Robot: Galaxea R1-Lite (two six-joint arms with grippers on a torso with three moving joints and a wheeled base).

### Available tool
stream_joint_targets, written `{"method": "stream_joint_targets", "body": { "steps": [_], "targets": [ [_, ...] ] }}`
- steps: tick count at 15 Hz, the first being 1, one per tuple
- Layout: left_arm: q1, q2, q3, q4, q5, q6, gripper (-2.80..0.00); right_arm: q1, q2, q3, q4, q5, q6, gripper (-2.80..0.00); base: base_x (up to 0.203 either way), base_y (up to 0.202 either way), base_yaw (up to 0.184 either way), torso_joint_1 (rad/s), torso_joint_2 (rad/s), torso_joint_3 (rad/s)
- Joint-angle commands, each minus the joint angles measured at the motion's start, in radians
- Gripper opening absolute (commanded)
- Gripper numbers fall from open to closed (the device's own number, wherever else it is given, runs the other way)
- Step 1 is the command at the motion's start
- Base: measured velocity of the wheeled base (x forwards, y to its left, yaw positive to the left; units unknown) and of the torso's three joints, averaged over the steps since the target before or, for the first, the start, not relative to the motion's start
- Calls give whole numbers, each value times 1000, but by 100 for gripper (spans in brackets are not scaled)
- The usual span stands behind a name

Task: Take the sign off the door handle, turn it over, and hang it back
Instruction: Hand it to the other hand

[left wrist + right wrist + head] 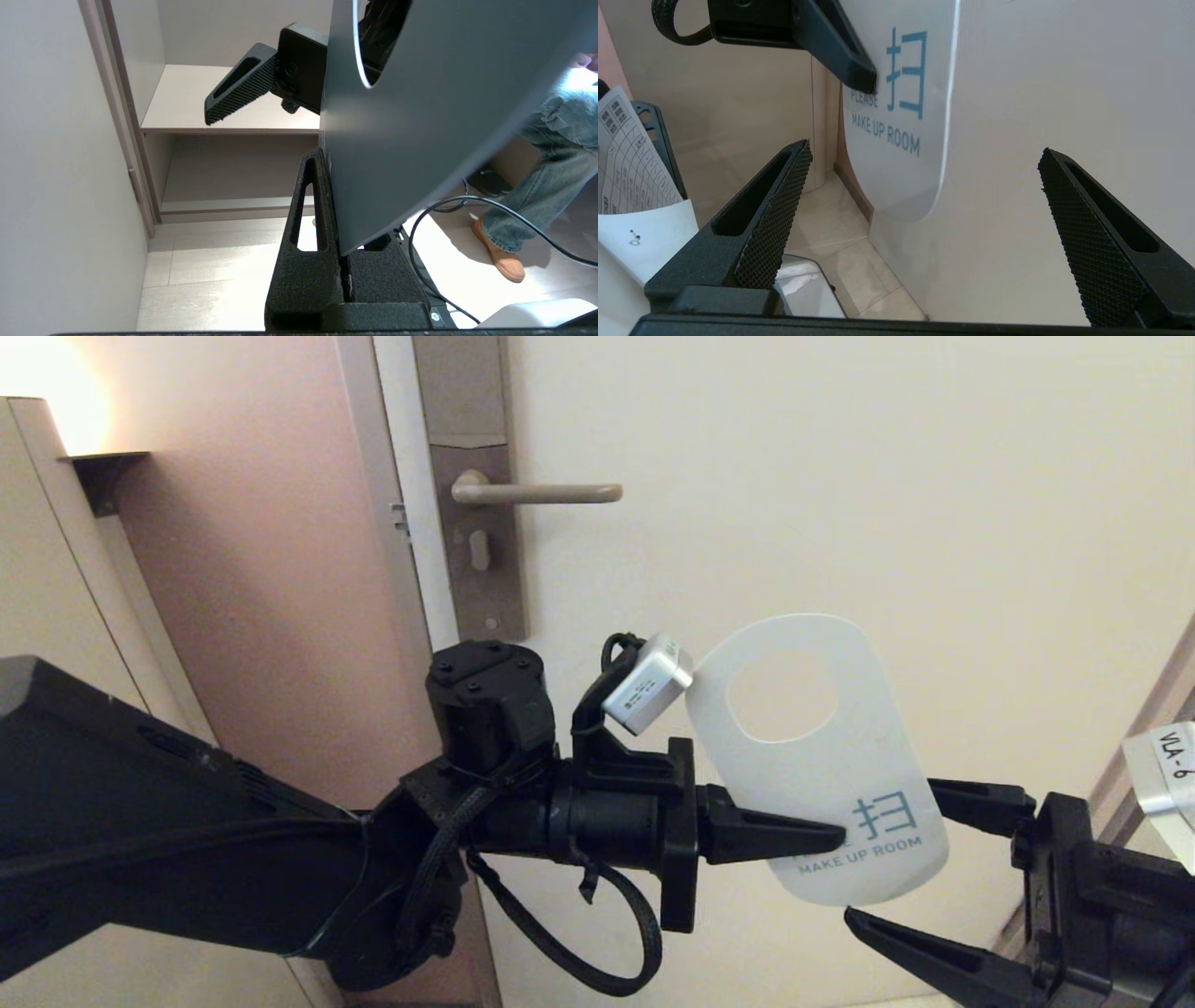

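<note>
Against the cream door [840,476], its door handle [546,493] bare at upper centre, the left gripper [836,840] pinched the sign [822,784] at centre-right, white side showing, while the right gripper [896,863] gaped wide just beside it at lower right.

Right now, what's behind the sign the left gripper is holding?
Behind the sign is plain cream door. The door handle is bare, up and to the left. The left gripper pinches its lower edge; the open right gripper waits beside it. Its back face is hidden from the head view.
</note>
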Motion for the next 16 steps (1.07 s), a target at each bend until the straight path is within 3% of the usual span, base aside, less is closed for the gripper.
{"method": "stream_joint_targets", "body": {
  "steps": [1, 10, 11, 16],
  "targets": [
    [0, 3, 1, -6, -3, -2, -280, 0, 14, -2, -4, 4, -1, 0, 0, 0, 0, 0, 0, 0],
    [3, 5, 6, -6, -2, -2, -280, 40, 29, -27, -4, 4, 5, 0, 0, 0, 0, 0, 0, 0],
    [1, 10, 6, -7, -2, -2, -280, 40, 30, -27, -4, 4, 5, -280, 0, 0, 0, 0, 0, 0],
    [1, 13, 6, -7, -3, 0, -280, 40, 30, -29, -4, 4, 5, -280, 0, 0, 0, 0, 0, 0]
  ]
}}
